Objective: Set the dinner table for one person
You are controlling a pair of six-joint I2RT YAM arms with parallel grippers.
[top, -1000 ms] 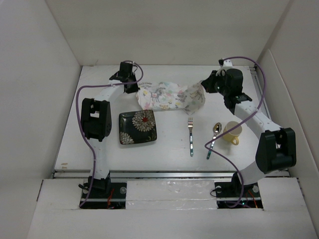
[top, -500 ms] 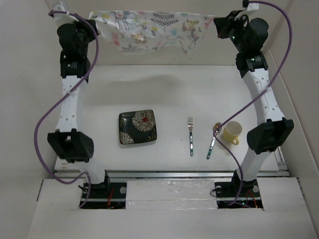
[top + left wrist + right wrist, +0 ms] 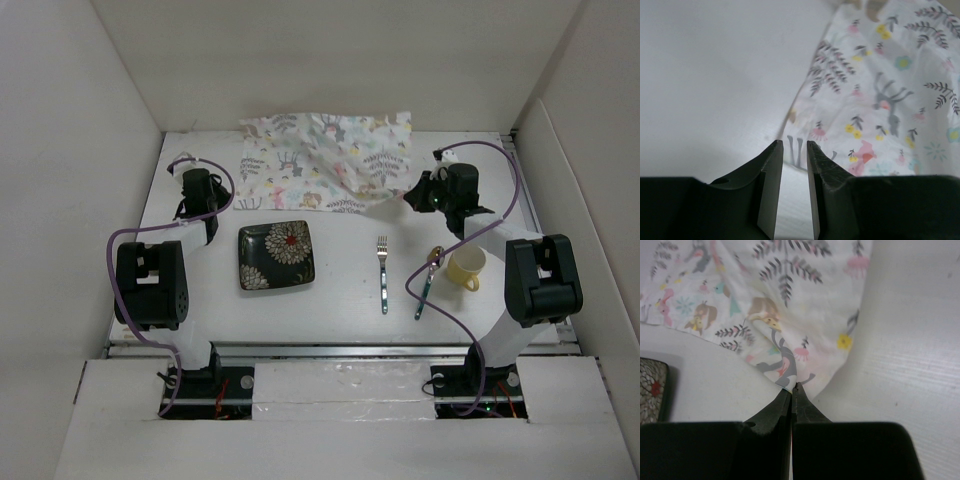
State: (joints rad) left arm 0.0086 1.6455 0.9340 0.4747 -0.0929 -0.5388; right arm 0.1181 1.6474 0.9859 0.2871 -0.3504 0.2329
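Lowered from its raised stretch of half a second ago, the placemat now lies spread on the far part of the dinner table and no longer hangs in the air between the two grippers. At the left, the left gripper sits low beside the cloth's left edge. Its jaws stand slightly apart with nothing between them, so we read that corner as released. On the near side of the cloth, the plate, fork, spoon and yellow cup rest in the same row on the bare tabletop, none of them on the cloth. At the right, the right gripper is clamped tight on the placemat's near right corner, which stands up in a fold. We judge the task to be at an early stage:

1. The cloth is laid, but one corner is not yet released and flattened.
2. The plate, cutlery and cup remain to be arranged.
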